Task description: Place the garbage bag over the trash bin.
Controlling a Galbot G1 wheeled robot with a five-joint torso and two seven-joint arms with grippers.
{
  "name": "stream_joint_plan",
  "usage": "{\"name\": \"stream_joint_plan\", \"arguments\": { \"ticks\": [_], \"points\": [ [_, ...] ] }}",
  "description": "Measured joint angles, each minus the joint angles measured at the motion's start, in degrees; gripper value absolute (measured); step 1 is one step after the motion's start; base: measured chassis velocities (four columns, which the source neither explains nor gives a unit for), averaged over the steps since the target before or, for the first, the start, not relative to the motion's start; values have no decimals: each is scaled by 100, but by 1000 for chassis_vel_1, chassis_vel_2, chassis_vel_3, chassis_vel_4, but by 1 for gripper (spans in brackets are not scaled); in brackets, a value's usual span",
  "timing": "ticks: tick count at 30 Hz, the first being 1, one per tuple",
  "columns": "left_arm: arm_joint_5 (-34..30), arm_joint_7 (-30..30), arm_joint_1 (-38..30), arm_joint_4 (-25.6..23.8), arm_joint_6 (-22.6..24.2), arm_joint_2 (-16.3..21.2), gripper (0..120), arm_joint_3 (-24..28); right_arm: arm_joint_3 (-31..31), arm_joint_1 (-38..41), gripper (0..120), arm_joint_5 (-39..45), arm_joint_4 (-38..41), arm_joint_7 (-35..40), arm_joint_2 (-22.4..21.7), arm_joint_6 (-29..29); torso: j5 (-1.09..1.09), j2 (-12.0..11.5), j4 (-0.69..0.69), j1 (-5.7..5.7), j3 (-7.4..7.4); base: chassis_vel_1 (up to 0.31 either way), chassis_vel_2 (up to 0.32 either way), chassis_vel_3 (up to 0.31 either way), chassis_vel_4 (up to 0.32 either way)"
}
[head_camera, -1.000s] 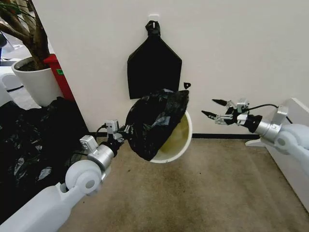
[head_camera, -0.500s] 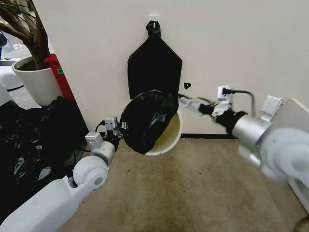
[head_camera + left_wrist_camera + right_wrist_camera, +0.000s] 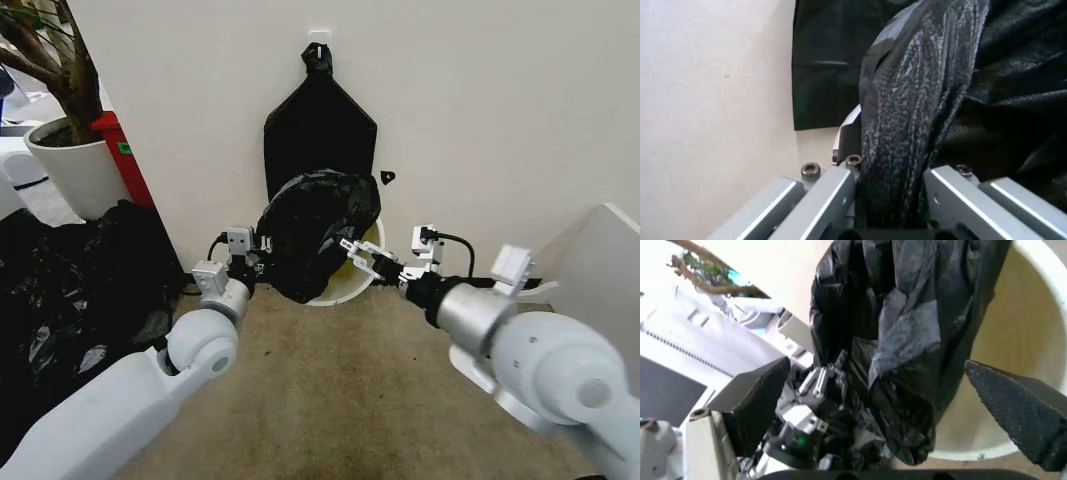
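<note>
The garbage bag (image 3: 312, 232), glossy wrinkled black film, hangs over the left part of the mouth of the trash bin (image 3: 352, 286), a cream-white bucket tipped toward me against the wall. My left gripper (image 3: 255, 256) is shut on the bag's left edge. In the left wrist view the film (image 3: 907, 125) runs down between the two metal fingers (image 3: 823, 200). My right gripper (image 3: 352, 254) is open at the bin's mouth, just right of the bag. Its dark pads (image 3: 1020, 410) straddle the bag (image 3: 893, 335) in front of the bin's pale inside (image 3: 1020, 335).
A flat black bag (image 3: 320, 130) hangs from a wall hook above the bin. To the left stand a big white plant pot (image 3: 75, 170), a red object (image 3: 122, 155) and a large heap of black film (image 3: 70, 290). A white panel (image 3: 600, 255) stands right. Brown carpet (image 3: 340, 400) lies in front.
My right arm has swung in from the right and come to the bin's mouth beside the bag. The left gripper, still holding the bag, has shifted slightly up.
</note>
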Motion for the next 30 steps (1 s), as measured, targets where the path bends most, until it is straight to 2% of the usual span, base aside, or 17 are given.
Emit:
{"name": "stream_joint_plan", "arguments": {
  "ticks": [1,5,6,12,14,16,19,26,30],
  "points": [
    [55,-27,-21,11,-1,-2,1,47,-42,9,88,-84,-42,10,48,8,0,0,0,0,0,0,0,0,0],
    [144,-63,-65,16,-2,-37,1,152,-239,23,80,-472,-170,3,120,39,0,0,-1,0,0,0,0,0,0],
    [169,-73,-92,17,-2,-65,1,205,-328,52,73,-558,-244,24,182,69,-1,0,-1,0,0,0,0,0,0],
    [229,-77,-237,53,-10,-122,1,367,-525,135,55,-632,-393,287,375,121,0,0,0,0,0,0,0,0,0],
    [230,-75,-293,66,-13,-129,1,398,-546,109,49,-648,-400,343,375,121,0,0,0,0,0,0,0,0,0],
    [220,-72,-400,93,-18,-142,1,452,-545,51,36,-660,-392,384,340,121,0,0,-1,0,0,0,0,0,0],
    [207,-72,-462,115,-20,-160,1,493,-524,45,30,-668,-391,390,309,121,0,0,-1,0,0,0,0,0,0],
    [119,-62,-713,220,-45,-261,1,633,-379,-19,0,-715,-430,405,135,111,0,0,-1,0,0,0,0,0,0],
    [91,-52,-765,273,-54,-277,1,638,-310,-82,0,-716,-387,405,50,103,0,0,-1,0,0,0,0,0,0]
  ]
}}
